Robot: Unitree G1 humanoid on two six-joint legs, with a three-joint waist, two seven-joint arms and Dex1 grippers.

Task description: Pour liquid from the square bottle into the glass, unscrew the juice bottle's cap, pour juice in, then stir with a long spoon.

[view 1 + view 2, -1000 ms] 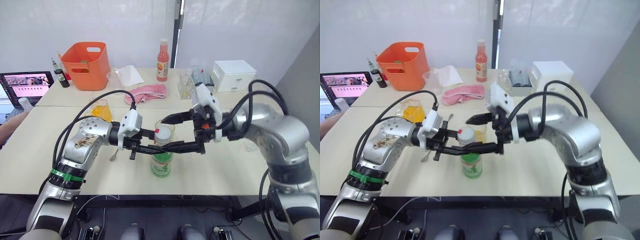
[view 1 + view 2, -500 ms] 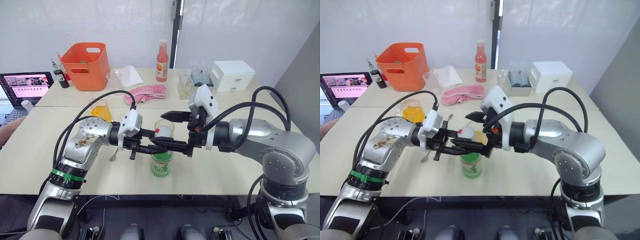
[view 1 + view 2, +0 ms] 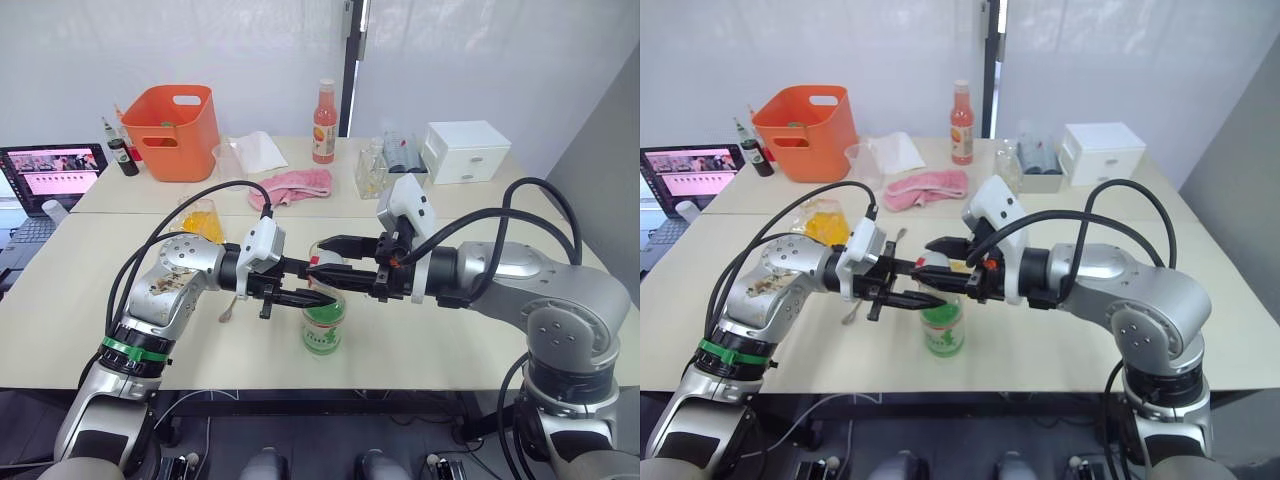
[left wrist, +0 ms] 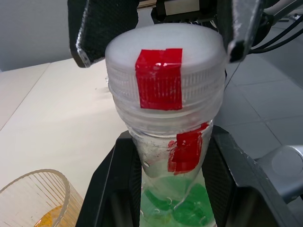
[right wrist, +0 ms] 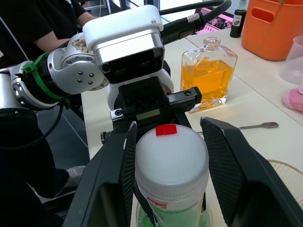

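Note:
The juice bottle (image 3: 322,328) with its green label stands near the table's front edge. My left gripper (image 3: 322,291) is shut on its neck, just under the cap (image 5: 171,153), which is white with a red mark. Coming from the opposite side, my right gripper (image 3: 322,258) has a finger against each side of the cap. Right behind the bottle stands the glass (image 4: 28,194) with orange liquid in its bottom. The square bottle (image 5: 208,78), holding yellow-orange liquid, stands to the left beyond my left forearm. The long spoon (image 5: 258,126) lies flat on the table near it.
Along the back stand an orange bin (image 3: 180,130), a plastic beaker (image 3: 232,155), a pink cloth (image 3: 295,185), a slim red-capped bottle (image 3: 325,120) and a white box (image 3: 465,150). A laptop (image 3: 55,170) sits far left, and a person (image 5: 47,23) in black is beside the table.
My right gripper has slid left from beside the bottle onto the cap and its fingers have narrowed around it. The left gripper and the bottle have stayed put.

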